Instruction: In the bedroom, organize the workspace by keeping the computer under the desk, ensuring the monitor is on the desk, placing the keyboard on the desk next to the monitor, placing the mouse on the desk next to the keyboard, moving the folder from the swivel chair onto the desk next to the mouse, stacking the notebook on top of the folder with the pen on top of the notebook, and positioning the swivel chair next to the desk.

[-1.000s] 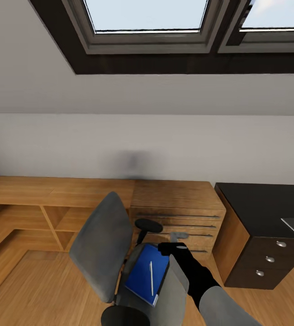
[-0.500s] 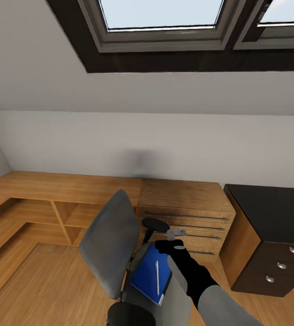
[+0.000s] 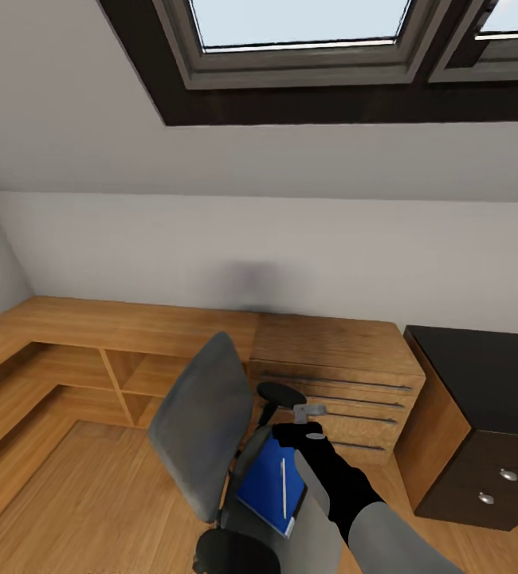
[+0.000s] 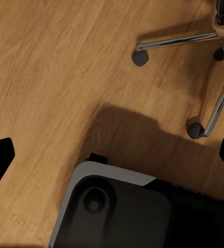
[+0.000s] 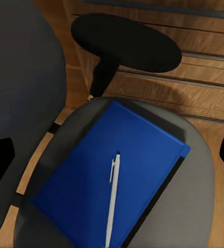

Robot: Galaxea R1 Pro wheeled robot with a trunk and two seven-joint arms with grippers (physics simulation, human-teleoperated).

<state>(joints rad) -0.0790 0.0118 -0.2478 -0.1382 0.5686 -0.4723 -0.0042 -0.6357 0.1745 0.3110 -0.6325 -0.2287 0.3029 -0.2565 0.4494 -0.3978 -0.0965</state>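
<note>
Hovering over the swivel chair [image 3: 211,430], the right gripper [image 3: 307,422] hangs at the end of a black forearm, just above the far edge of the grey seat. Its jaws stand wide apart and hold nothing; in the right wrist view their dark tips show at the two side edges, with the chair seat between them. Directly below the jaws lies the blue folder [image 5: 114,178], flat on the seat and turned at an angle to it, and a white pen [image 5: 112,199] rests on top of the folder, touching it. A black armrest [image 5: 125,39] sits beyond the folder, on the far side from the gripper's wrist, with oak drawers [image 3: 335,383] behind it. The chair's tall grey back [image 3: 195,422] rises beside the folder, to the left of the jaws.

The left gripper [image 4: 112,155] points down at the wood floor [image 4: 50,67]. Its jaws are also spread wide and empty, their dark tips at the side edges of the left wrist view. Ahead of them stand two chrome legs of the chair base [image 4: 215,103] on castors, and part of the robot's own dark base [image 4: 122,212] lies below.

To the right of the right gripper, well apart, the black desk [image 3: 482,375] stands beside the oak drawers, under a black-framed skylight [image 3: 307,48].
</note>
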